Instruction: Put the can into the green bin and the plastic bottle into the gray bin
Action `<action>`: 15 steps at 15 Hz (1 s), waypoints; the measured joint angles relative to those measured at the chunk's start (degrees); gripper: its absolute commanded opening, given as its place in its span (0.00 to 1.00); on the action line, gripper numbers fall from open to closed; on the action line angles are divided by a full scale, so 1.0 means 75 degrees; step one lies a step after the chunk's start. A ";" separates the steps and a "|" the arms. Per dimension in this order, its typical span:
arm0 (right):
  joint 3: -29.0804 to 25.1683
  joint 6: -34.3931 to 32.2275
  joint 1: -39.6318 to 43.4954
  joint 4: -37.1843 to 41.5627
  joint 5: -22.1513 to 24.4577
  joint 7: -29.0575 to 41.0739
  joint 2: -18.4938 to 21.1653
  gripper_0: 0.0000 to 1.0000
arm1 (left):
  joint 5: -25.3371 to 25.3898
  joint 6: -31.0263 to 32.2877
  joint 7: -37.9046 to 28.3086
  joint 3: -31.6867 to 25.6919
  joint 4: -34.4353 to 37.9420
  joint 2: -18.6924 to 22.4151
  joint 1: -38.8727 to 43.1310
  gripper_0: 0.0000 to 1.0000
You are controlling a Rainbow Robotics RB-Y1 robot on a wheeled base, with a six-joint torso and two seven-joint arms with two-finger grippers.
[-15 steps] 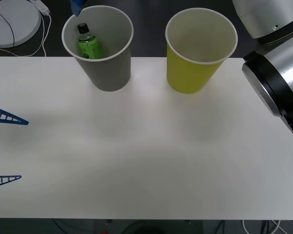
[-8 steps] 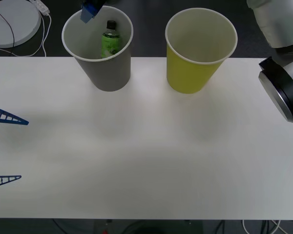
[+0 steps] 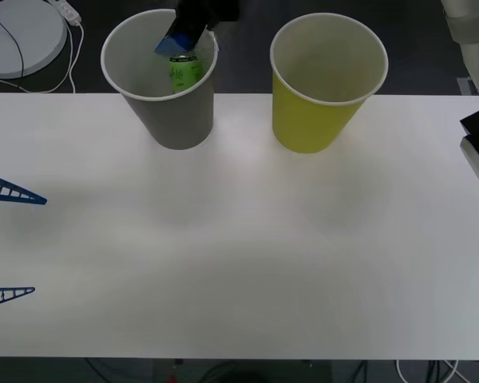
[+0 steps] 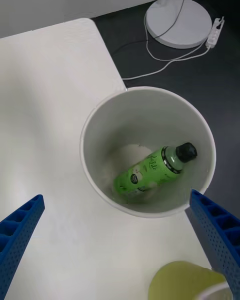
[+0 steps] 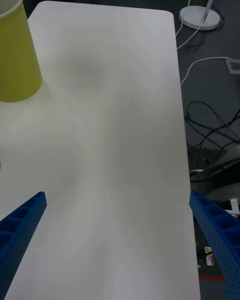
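Plastic bottle: lying tilted inside the gray bin, black cap up against the wall, base near the bottom.
Gray bin: upright on the counter, at the far edge, on my left half.
Green bin: upright just beside the gray bin, on my right half, apart from it.
My right gripper: above the gray bin's mouth, fingers spread wide, holding nothing.
My left gripper: at the counter's left edge, well apart from both bins, fingers wide open, holding nothing.
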State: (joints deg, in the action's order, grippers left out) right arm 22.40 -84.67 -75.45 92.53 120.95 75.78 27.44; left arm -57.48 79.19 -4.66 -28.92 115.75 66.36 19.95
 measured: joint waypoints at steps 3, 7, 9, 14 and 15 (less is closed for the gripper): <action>-0.0002 0.0002 0.0503 0.0845 -0.0160 0.0008 0.0434 1.00 | 0.0000 0.0000 0.0000 0.0000 0.0000 0.0000 0.0000 1.00; -0.0102 0.0002 0.1201 0.1921 -0.0345 0.0020 0.1062 1.00 | 0.0000 0.0000 0.0000 0.0000 0.0000 0.0000 0.0000 1.00; -0.0304 0.0002 0.1632 0.2398 -0.0577 0.0019 0.1394 1.00 | 0.0000 0.0000 0.0000 0.0000 0.0000 0.0000 0.0000 1.00; -0.0859 0.0188 0.2981 0.3708 -0.1017 -0.0005 0.2273 1.00 | 0.0000 0.0000 0.0000 0.0000 0.0001 0.0000 0.0000 1.00; -0.0986 0.0341 0.3371 0.3987 -0.1107 -0.0042 0.2460 1.00 | 0.0000 0.0000 0.0000 0.0000 0.0000 0.0000 0.0000 1.00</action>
State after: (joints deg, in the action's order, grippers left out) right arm 15.00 -82.11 -50.17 122.44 112.65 75.47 45.89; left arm -57.48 79.19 -4.66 -28.92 115.75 66.36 19.95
